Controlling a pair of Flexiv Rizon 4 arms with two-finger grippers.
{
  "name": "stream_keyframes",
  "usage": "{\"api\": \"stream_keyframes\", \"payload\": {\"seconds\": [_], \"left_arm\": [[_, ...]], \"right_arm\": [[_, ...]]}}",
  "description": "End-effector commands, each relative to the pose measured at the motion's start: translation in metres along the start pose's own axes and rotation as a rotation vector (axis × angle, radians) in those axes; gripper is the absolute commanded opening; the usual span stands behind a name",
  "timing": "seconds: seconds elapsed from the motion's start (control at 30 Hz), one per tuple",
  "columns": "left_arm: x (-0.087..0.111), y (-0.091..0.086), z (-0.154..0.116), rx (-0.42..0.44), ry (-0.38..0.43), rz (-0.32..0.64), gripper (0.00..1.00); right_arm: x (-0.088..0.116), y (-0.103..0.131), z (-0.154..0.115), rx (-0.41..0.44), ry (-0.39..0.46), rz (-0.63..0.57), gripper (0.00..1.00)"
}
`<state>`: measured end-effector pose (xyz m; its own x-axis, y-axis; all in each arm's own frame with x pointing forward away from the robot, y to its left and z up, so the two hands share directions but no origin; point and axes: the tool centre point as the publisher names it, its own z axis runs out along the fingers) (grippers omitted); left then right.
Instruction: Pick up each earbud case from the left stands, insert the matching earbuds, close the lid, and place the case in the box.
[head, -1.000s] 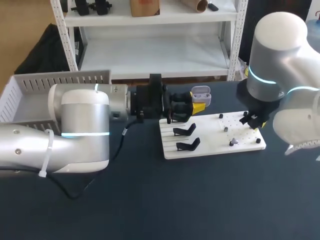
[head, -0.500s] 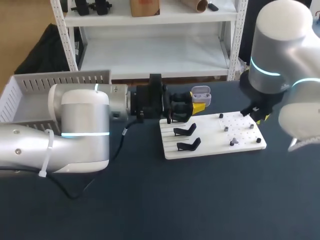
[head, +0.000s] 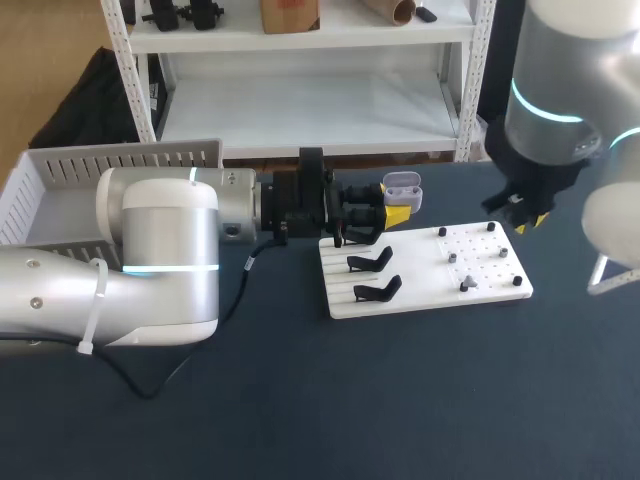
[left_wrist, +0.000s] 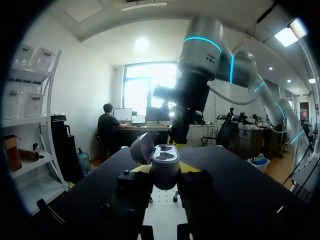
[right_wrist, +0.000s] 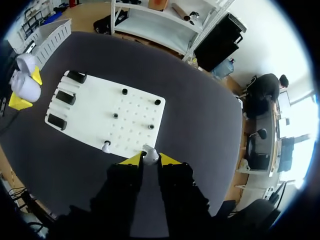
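Note:
My left gripper (head: 388, 212) is shut on an open white earbud case (head: 402, 186), held just behind the white board (head: 425, 295) with its lid up. In the left wrist view the case (left_wrist: 165, 161) sits between the yellow tips of that gripper (left_wrist: 165, 170). My right gripper (head: 520, 214) hangs above the board's far right corner. In the right wrist view this gripper (right_wrist: 149, 160) is shut on a small white earbud (right_wrist: 149, 155), above the board's edge (right_wrist: 107, 120). Another earbud (right_wrist: 106, 146) rests on the board. Three empty black stands (head: 372, 276) stand on the board's left part.
A white slatted box (head: 60, 190) stands at the table's back left, partly behind my left arm. Small black pegs (head: 441, 232) dot the board's right half. Dark bare tabletop (head: 400, 400) spreads in front of the board.
My right gripper has risen off the board's right side and drifted back and right with the earbud. The left arm and case have stayed still.

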<state>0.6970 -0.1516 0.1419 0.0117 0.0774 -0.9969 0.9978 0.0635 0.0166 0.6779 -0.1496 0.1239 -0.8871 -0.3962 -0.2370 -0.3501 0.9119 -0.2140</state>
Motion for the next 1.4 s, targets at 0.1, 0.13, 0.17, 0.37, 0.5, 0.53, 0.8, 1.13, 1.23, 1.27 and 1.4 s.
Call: {"api": "stream_keyframes", "payload": {"seconds": [0.1, 0.13, 0.17, 0.37, 0.5, 0.53, 0.8, 1.13, 1.23, 1.27, 1.4], "left_arm": [[0.0, 0.0, 0.0, -0.001, -0.002, 0.001, 0.0], [0.0, 0.0, 0.0, -0.001, -0.002, 0.001, 0.0], [0.0, 0.0, 0.0, -0.001, -0.002, 0.001, 0.0], [0.0, 0.0, 0.0, -0.001, -0.002, 0.001, 0.0], [0.0, 0.0, 0.0, -0.001, -0.002, 0.001, 0.0], [0.0, 0.0, 0.0, -0.001, -0.002, 0.001, 0.0], [0.0, 0.0, 0.0, -0.001, -0.002, 0.001, 0.0], [0.0, 0.0, 0.0, -0.001, -0.002, 0.001, 0.0], [0.0, 0.0, 0.0, -0.001, -0.002, 0.001, 0.0], [0.0, 0.0, 0.0, -0.001, -0.002, 0.001, 0.0], [0.0, 0.0, 0.0, -0.001, -0.002, 0.001, 0.0]], "right_arm": [[0.014, 0.002, -0.021, -0.019, -0.013, -0.007, 0.0], [0.014, 0.004, -0.022, -0.029, -0.018, -0.002, 0.0], [0.014, 0.005, -0.024, -0.048, -0.023, -0.015, 0.0], [0.014, 0.005, -0.024, -0.048, -0.023, -0.015, 0.0], [0.014, 0.005, -0.024, -0.048, -0.023, -0.015, 0.0], [0.014, 0.005, -0.024, -0.048, -0.023, -0.015, 0.0], [0.014, 0.005, -0.024, -0.048, -0.023, -0.015, 0.0], [0.004, 0.031, -0.067, 0.082, 0.092, 0.34, 0.0], [-0.002, 0.042, -0.09, 0.107, 0.072, 0.438, 0.0], [-0.004, 0.047, -0.096, 0.124, 0.069, 0.477, 0.0], [-0.007, 0.058, -0.114, 0.142, 0.042, 0.574, 0.0]]}}
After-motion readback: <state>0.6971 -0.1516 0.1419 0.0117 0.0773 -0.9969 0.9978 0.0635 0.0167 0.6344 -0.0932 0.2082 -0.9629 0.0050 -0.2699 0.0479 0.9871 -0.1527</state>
